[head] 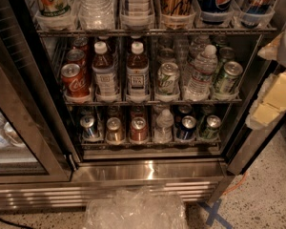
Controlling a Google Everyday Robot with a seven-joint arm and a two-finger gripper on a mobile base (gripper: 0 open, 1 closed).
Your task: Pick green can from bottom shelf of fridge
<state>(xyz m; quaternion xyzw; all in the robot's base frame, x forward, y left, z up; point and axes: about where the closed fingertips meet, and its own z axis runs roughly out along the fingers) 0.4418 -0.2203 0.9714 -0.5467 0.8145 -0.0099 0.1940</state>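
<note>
The fridge (148, 171) stands open in front of me. Its bottom shelf (148, 146) is a wire rack holding a row of short cans. The green can (210, 127) is dark green with a silver top and stands upright at the right end of that row, beside a navy-blue can (187, 127). My gripper (275, 97) shows as cream and yellow blocks at the right edge of the view. It is outside the fridge, above and to the right of the green can, and holds nothing I can see.
The open glass door (19, 128) is at the left. The middle rack holds Coke cans (75, 79), brown-tea bottles (137, 75), pale green cans (168, 78) and a water bottle (200, 73). Crumpled clear plastic (133, 209) and blue tape (212, 213) lie on the floor.
</note>
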